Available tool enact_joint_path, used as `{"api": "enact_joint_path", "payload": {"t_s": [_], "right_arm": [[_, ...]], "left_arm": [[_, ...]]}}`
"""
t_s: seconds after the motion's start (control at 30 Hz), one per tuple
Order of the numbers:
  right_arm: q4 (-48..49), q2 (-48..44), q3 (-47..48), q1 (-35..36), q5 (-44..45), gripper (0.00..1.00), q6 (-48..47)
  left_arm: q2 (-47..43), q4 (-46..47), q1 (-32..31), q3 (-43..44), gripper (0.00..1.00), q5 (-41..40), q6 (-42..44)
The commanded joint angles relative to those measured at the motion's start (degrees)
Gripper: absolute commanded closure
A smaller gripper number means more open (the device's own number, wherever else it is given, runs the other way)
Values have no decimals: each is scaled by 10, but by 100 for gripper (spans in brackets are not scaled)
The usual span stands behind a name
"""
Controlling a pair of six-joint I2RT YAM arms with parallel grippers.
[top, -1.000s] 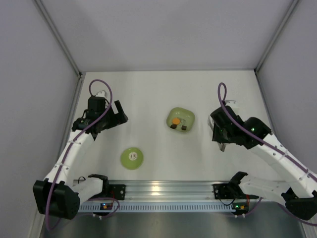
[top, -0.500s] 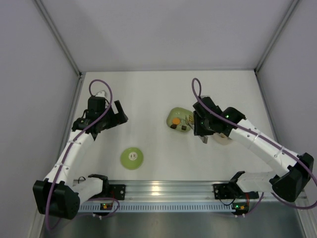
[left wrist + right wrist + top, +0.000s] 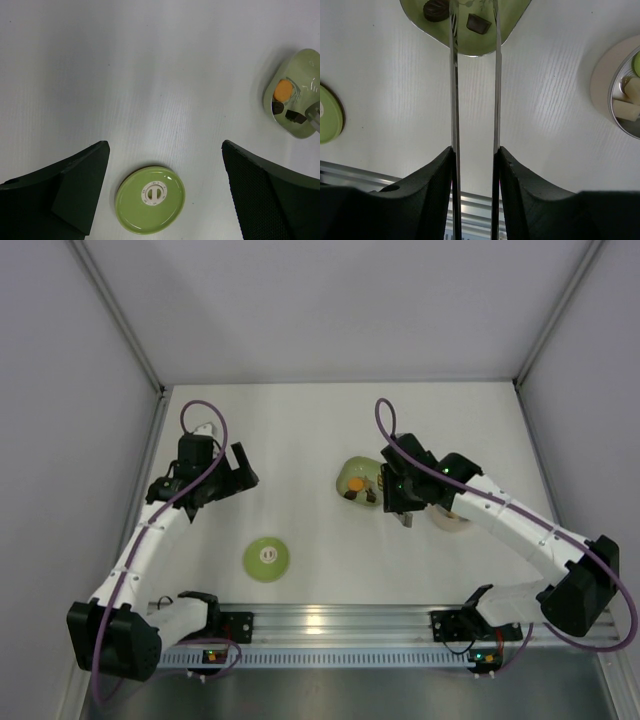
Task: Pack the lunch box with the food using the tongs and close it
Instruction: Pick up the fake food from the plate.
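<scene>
My right gripper (image 3: 474, 150) (image 3: 396, 496) is shut on the tongs (image 3: 452, 75), whose two slim arms stand slightly apart. Their tips reach over the light-green dish (image 3: 470, 45) (image 3: 356, 472), on either side of a dark brown chunk (image 3: 478, 23). A second brown chunk (image 3: 436, 9) and an orange chunk (image 3: 283, 90) also lie in the dish. The lunch box (image 3: 605, 80) (image 3: 452, 521) stands just right of the dish, partly under my right arm, with whitish-yellow pieces (image 3: 626, 109) inside. Its green lid (image 3: 150, 199) (image 3: 266, 559) lies flat below my open left gripper (image 3: 164, 150) (image 3: 238, 470).
Grey walls enclose the white table on three sides. A metal rail (image 3: 330, 622) with both arm bases runs along the near edge. The lid (image 3: 327, 112) shows at the left edge of the right wrist view.
My right arm has swung left with the tongs, from over the lunch box to the dish, leaving the lunch box partly in view. The left arm has not moved.
</scene>
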Motion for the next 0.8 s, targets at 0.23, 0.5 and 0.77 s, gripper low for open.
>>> {"api": "enact_joint_path", "payload": {"t_s": [0.23,0.5,0.77], "right_arm": [[40,7,2,10,3,60,-5],[44,13,-12,14,6,59,-5],[48,22,-20,17,8,60,-5]], "left_arm": [[-1,27,-2,2,1,-5,2],[-1,28,-2,1,1,-6,2],[-3,26,-2,0,1,-7,2]]}}
